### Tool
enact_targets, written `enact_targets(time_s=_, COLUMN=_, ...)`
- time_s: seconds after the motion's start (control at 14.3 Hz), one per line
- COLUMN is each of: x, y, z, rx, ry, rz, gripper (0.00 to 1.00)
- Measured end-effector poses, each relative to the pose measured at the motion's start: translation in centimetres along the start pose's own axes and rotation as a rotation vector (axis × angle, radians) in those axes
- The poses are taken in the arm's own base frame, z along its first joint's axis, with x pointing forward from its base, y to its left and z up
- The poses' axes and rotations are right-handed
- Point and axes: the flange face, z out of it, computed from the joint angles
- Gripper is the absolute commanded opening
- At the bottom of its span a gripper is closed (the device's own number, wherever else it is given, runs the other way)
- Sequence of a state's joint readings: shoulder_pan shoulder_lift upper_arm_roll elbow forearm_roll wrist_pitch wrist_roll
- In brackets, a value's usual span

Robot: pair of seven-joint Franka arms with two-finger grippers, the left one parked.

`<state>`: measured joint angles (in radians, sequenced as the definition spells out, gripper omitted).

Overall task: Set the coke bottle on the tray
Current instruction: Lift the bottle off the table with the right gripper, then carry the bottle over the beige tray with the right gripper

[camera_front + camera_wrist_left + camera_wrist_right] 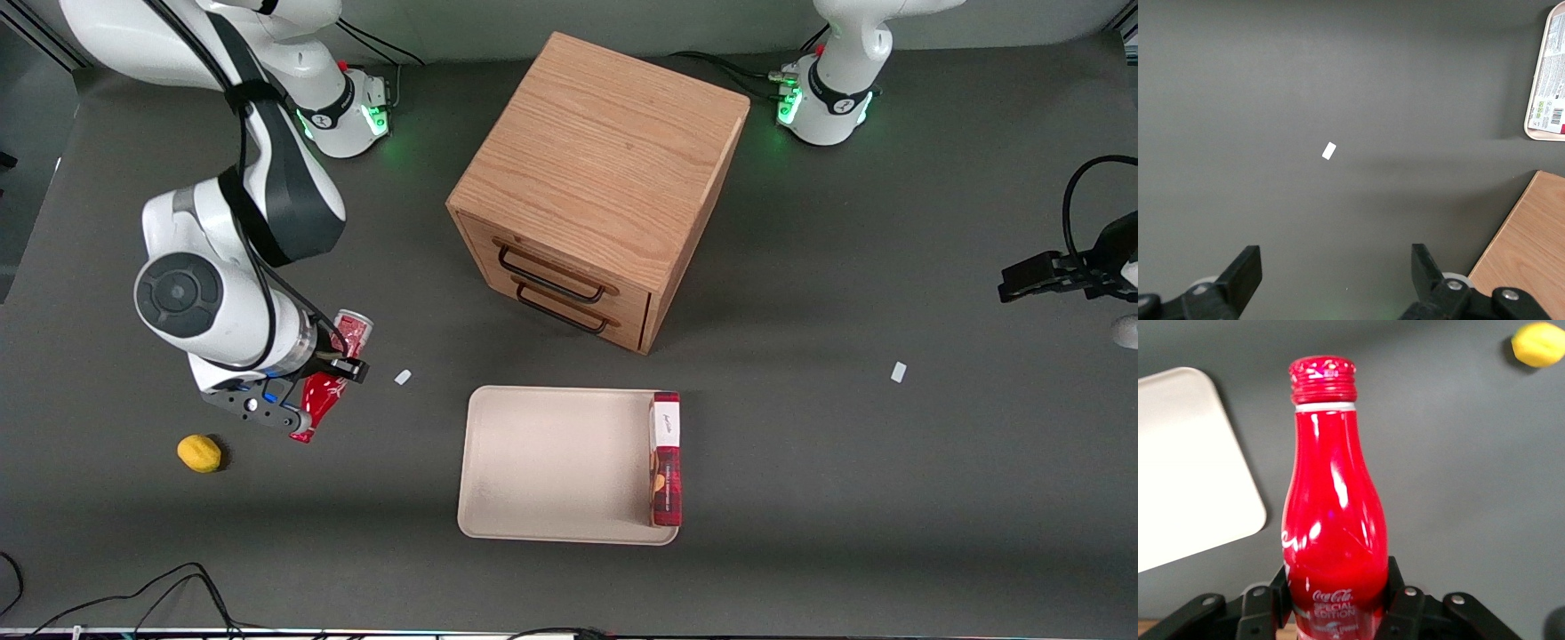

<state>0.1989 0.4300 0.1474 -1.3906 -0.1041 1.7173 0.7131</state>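
Tool (313,384) grips coke bottle (331,384) (off tray (551,462)).

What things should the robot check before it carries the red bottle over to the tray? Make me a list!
1. Grip on the coke bottle: ok. The gripper is shut on its lower body, fingers pressing both sides.
2. Bottle off the table: ok. It hangs roughly level in the gripper, cap end pointing sideways.
3. Room on the tray: ok. Most of its cream floor is bare.
4. Red-and-white box: ok. It lies along the tray's edge toward the parked arm's end, away from the bottle.
5. Path to the tray: ok. Only a small white scrap lies on the table in between.
6. Lemon: ok. It sits away from the tray.
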Motion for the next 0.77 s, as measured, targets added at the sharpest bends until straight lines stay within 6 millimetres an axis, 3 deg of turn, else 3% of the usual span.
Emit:
enact_targets(time_s=0.21, x=-0.5, y=-2.5, z=-2.4, rx=0.051, ry=0.026, rz=-0.042, gripper=0.0)
enact_targets(time_s=0.42, x=0.1, y=-6.3, z=-1.0, rx=0.1, ry=0.017, rz=-0.081, gripper=0.0)
enact_targets(time_s=0.56, x=1.3, y=-9.3, z=3.4, rx=0.142, ry=0.007, rz=-0.098, gripper=0.0)
enact_targets(time_s=0.77, x=2.2, y=-14.1, z=13.7, rx=0.222, ry=0.004, rz=-0.117, gripper=0.0)
